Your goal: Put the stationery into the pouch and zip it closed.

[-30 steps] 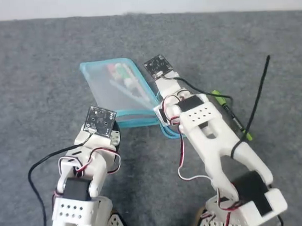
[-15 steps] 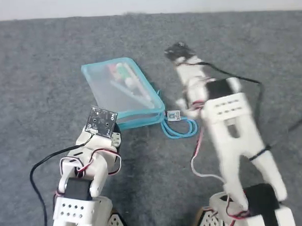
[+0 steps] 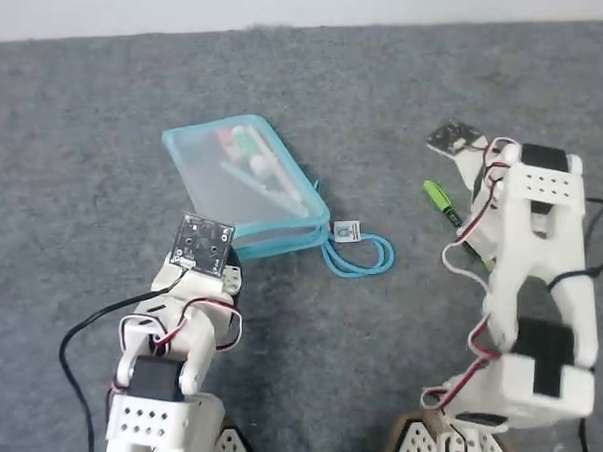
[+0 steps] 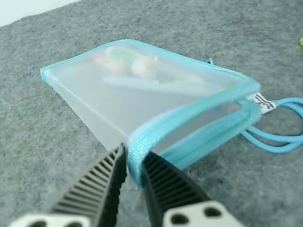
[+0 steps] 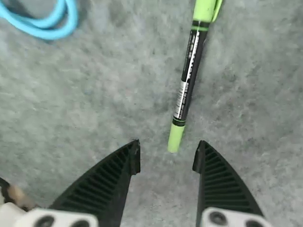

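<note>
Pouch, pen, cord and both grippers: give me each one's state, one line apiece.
Pouch: lying on the grey mat, stationery inside, mouth edges look parted.
Pen: lying flat on the mat, outside the pouch.
Cord: slack loop on the mat beside the pouch.
Left gripper: shut on the pouch's blue edge.
Right gripper: open over the pen's end, not gripping.

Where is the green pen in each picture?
High view: the pen lies to the right of the blue cord loop.
Left wrist view: a green speck beyond the loop, probably the pen.
Right wrist view: the pen lies just ahead of the open right gripper.
Shared landmark: the blue cord loop.
</note>
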You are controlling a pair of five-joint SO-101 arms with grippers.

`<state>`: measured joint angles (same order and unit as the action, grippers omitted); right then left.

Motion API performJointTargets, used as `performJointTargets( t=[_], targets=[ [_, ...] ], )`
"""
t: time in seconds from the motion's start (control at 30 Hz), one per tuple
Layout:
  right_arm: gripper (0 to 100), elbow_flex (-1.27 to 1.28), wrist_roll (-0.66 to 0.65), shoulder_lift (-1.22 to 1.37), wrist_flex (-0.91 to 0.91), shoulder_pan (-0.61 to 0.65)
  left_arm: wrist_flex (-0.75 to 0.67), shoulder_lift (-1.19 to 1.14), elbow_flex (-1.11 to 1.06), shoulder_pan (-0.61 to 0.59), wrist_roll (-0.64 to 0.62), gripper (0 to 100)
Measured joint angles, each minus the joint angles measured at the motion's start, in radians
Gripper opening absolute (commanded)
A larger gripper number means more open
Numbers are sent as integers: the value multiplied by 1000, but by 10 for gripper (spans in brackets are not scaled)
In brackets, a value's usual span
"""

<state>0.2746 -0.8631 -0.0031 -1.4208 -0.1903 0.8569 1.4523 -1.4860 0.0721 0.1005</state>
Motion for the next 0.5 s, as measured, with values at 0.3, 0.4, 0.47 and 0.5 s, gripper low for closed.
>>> performJointTargets(
  t=[0.3,0.4,0.47,0.5],
  targets=[
    [199,0,-43,169,98,-51,-11,0,-12,0,-5,10],
    [199,0,-43,204,132,-51,-11,0,-12,0,-5,10],
    [198,0,-43,229,160,-51,-11,0,-12,0,-5,10],
    [198,0,-43,241,172,-51,-11,0,-12,0,-5,10]
  ],
)
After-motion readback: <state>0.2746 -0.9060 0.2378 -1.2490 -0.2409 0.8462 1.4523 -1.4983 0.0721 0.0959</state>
